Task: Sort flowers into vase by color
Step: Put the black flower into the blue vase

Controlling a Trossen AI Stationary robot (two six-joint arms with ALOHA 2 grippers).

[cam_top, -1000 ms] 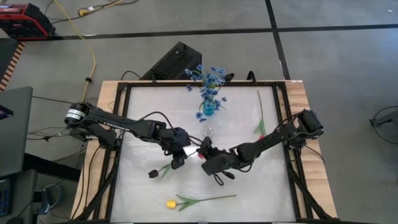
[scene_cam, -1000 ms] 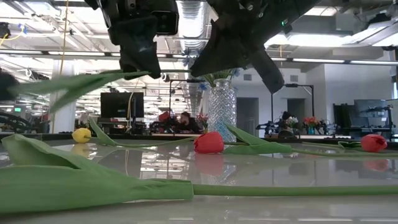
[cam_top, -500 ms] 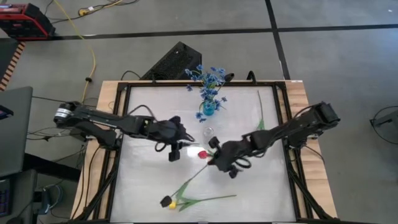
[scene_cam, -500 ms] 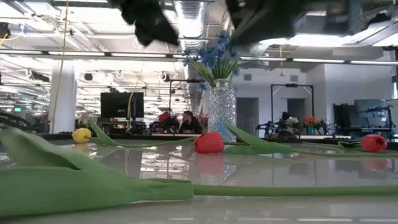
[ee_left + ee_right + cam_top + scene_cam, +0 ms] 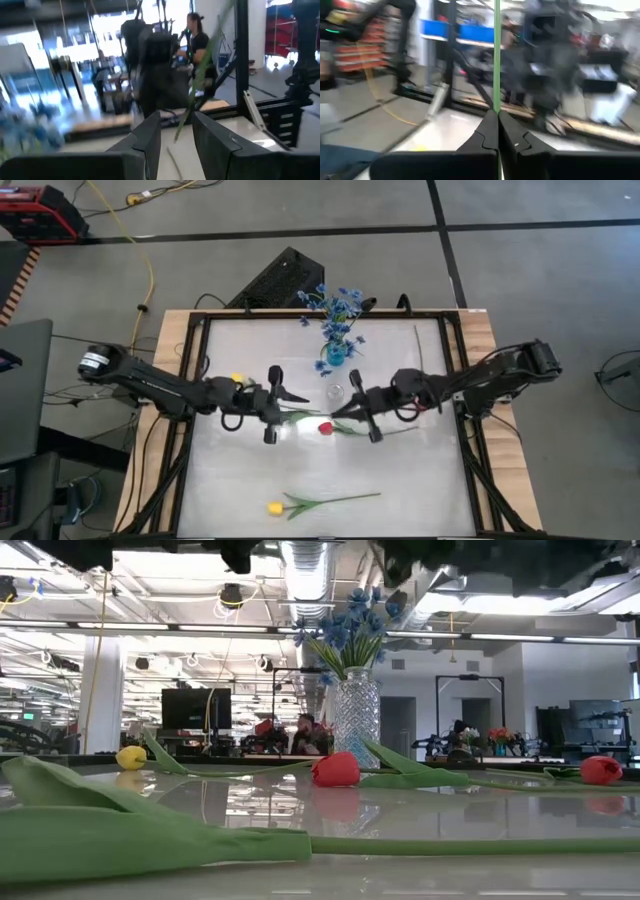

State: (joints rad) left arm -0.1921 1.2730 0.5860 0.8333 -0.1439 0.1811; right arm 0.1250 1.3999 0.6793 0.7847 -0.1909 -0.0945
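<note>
My right gripper point(image 5: 337, 412) hangs level over the table's middle, shut on a thin green flower stem point(image 5: 497, 60). The stem with its leaf point(image 5: 300, 416) runs toward my left gripper point(image 5: 300, 398); its bloom does not show. My left gripper point(image 5: 176, 120) faces it, level and open, with that stem point(image 5: 200, 75) just beyond its fingertips. A red tulip point(image 5: 325, 427) lies on the table below them. The blue vase point(image 5: 335, 355) with blue blossoms point(image 5: 345, 630) stands at the far middle. A yellow tulip point(image 5: 275, 507) lies near the front. My right gripper pinches the thin green stem point(image 5: 497, 102) between its two fingertips. The fingers lie level and point toward the table's left. The stem is lifted clear of the table and runs on past the fingertips; how far along the stem the hold is cannot be told.
A small clear glass point(image 5: 337, 392) stands just behind the two grippers. A second red tulip point(image 5: 600, 770) lies at the right, its stem point(image 5: 418, 345) reaching toward the far edge. Black frame rails point(image 5: 455, 380) border the white tabletop.
My left gripper has opened and let go of the dark flower's stem, which my right gripper has taken. Both grippers have risen and tipped from pointing down to level, drawing apart. The flower has swung up off the table with the right gripper.
</note>
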